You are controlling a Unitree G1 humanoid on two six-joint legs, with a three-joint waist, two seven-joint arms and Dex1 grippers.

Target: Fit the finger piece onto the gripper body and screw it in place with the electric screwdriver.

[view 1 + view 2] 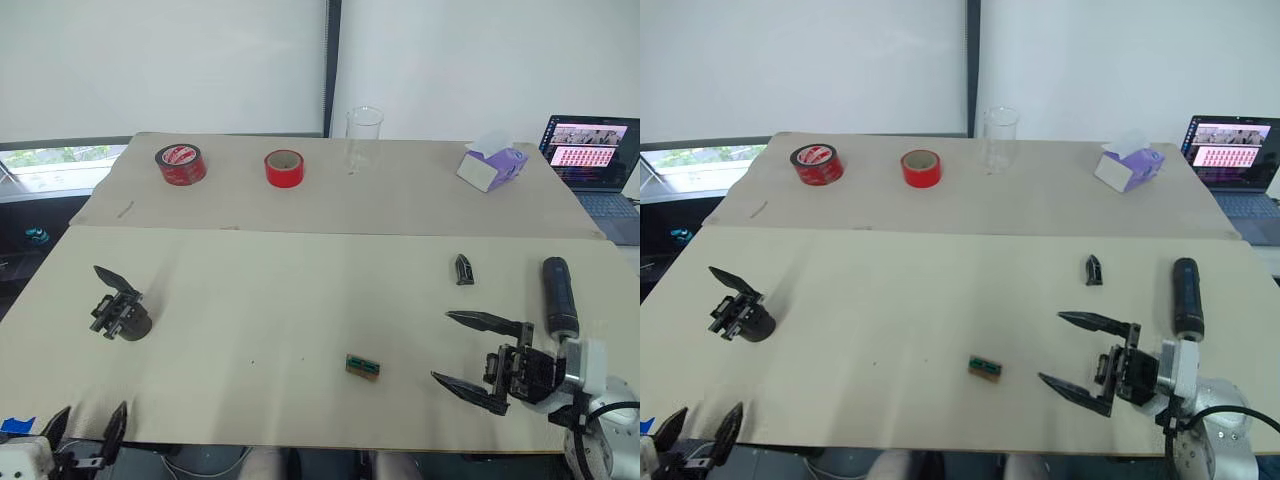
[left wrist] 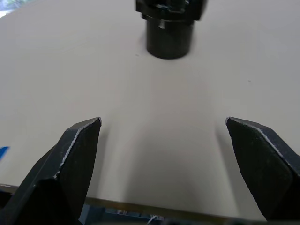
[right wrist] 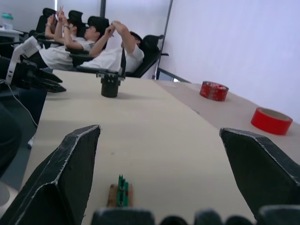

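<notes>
Right gripper [image 1: 462, 350] held wide open and empty near the table's front edge, left gripper [image 1: 88, 425] likewise spread and empty, finger piece [image 1: 462, 268] laid beside the electric screwdriver [image 1: 558, 294], gripper body [image 1: 120, 310] set far left.

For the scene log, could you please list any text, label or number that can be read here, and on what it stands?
No text can be read in these pictures.
Red tape roll with white marks on its top face: too blurred to read.
Laptop screen with rows of small pink tiles: too small to read.
Purple-and-white tissue box: no legible print.
</notes>
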